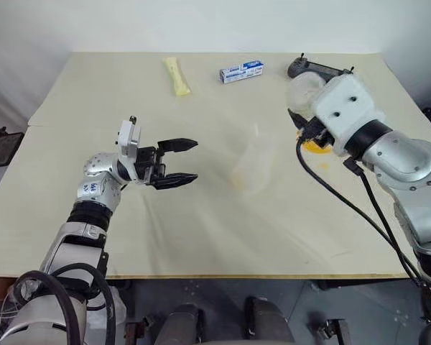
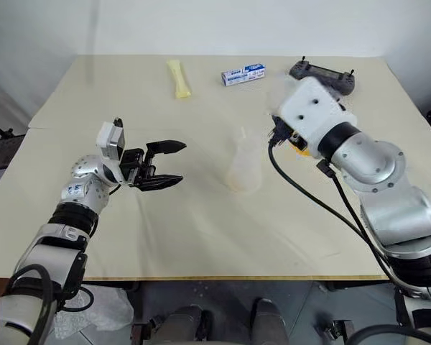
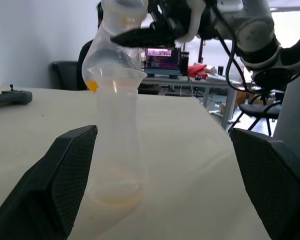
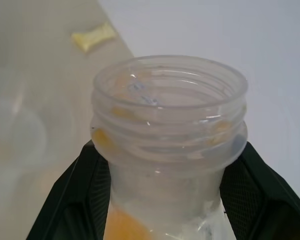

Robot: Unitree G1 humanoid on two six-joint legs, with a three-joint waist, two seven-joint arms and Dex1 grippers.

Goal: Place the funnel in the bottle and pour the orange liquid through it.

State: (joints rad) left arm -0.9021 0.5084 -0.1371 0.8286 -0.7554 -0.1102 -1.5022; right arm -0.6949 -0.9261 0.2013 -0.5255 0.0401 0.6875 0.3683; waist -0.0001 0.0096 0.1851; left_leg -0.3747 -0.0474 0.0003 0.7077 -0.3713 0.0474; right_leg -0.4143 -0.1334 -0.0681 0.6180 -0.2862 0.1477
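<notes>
**Head views.** The bottle (image 2: 243, 167) stands upright on the table (image 2: 201, 237), its long axis vertical, between your two arms. The left tool (image 1: 174, 164) lies to its left and points at it with the jaws released and wide, holding nothing. A gap of bare table separates the two. The right arm (image 1: 348, 115) comes in from the right, higher up and nearer the bottle's top than the left tool is. A patch of orange liquid (image 1: 316, 147) shows under its wrist. Your pour turns on one relation: the cup has to travel leftward until its lip hangs above the bottle's neck.

**Left wrist view.** The funnel (image 3: 115, 80) already sits in the bottle's neck, mouth upward. The head views barely show this, because clear plastic fades against the table. The right tool (image 3: 155, 35) is above and beyond the funnel and grips the cup (image 3: 112, 52). Orange has pooled at the cup's low edge. You cannot judge from here whether the lip is over the funnel's mouth or just behind it.

**Right wrist view.** The right tool's fingers (image 4: 85, 195) are clamped on either side of the cup below its ribbed rim, with liquid at the base. The funnel's mouth appears only as a faint ring off to one side of the rim, so the two are probably not yet aligned.
</notes>
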